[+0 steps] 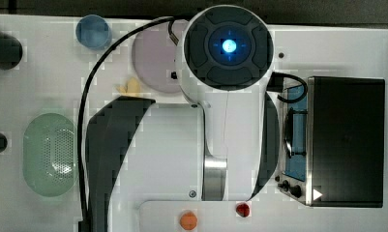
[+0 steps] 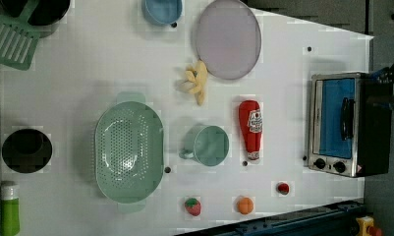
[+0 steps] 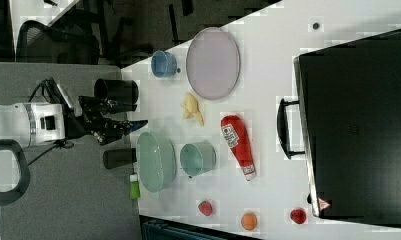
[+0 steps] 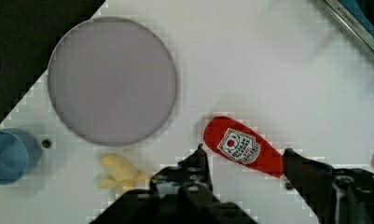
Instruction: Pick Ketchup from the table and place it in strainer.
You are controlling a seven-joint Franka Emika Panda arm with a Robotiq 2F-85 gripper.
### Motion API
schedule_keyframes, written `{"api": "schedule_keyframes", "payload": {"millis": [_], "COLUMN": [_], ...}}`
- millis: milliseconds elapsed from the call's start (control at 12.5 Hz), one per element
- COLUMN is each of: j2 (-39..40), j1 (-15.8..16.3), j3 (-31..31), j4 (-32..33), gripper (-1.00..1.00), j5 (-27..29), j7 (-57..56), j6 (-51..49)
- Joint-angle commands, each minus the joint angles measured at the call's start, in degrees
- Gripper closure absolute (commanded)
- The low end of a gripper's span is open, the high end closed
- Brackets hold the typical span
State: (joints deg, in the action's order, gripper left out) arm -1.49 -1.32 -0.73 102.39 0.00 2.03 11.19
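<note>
The ketchup (image 2: 250, 129) lies flat on the desk, at the left view's right of the cup (image 2: 208, 145) — well apart from the strainer (image 2: 129, 151). We judge its rounded body could roll or slip if we close off-centre. Our pincer (image 4: 243, 161) hangs high above, fingers apart — pointing down.

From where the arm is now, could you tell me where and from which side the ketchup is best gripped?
Grip the ketchup across its wide labelled body, coming from above. It lies flat on the table, apart from the mug, so both long sides look free. The open gripper hangs above it.
</note>
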Motion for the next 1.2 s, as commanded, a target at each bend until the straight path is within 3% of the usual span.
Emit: {"api": "schedule_keyframes", "payload": {"millis": [80,240,880,1200], "j2": [-12.68,-12.34,-4.63,0.63], "j1": [-5.43,-5.38,-4.90,-4.20], "j3": [-1.07,-1.16,-2.65,-3.48], "j4": [6.15,6.41,12.50,16.73], "gripper": [-0.59,-0.99,-1.00,-1.00], "j5": [0.51,0.51,0.52,0.52], "j7": [-6.74,-7.28,-15.86,-31.99], "j6": [-8.01,-7.98,-7.10,0.67]}}
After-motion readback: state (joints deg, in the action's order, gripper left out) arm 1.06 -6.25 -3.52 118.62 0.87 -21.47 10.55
